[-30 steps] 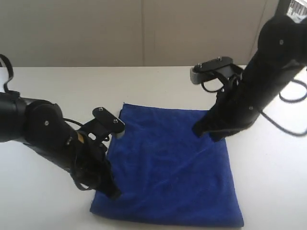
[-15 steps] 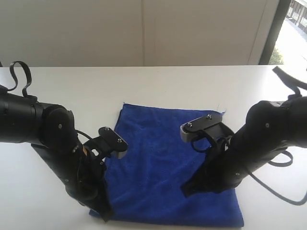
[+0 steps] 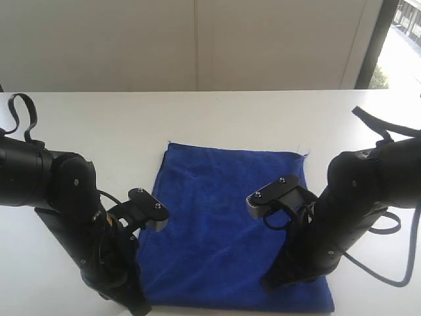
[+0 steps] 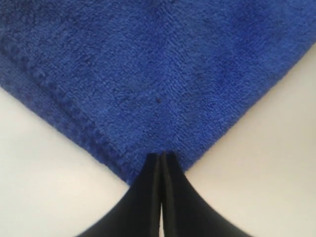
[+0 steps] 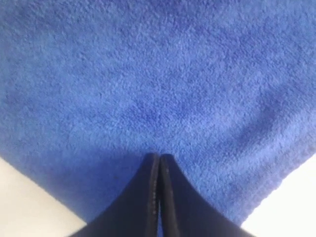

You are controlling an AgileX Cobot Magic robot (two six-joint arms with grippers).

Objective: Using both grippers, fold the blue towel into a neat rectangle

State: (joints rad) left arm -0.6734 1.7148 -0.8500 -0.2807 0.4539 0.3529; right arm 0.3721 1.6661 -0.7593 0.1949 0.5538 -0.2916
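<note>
On table, near-left: left gripper closed tight, tips at corner of blue towel, which lies flat mid-table. Right gripper closed too, tips on cloth by near-right corner. Possibly neither has fabric pinched; we can't tell. Risk we see: lifting ungripped, corner slips, fold skews.

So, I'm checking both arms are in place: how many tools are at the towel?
2. The left tool is at the near-left corner of the blue towel; the right tool is over the cloth, just inside its near-right corner. Both look shut.
</note>
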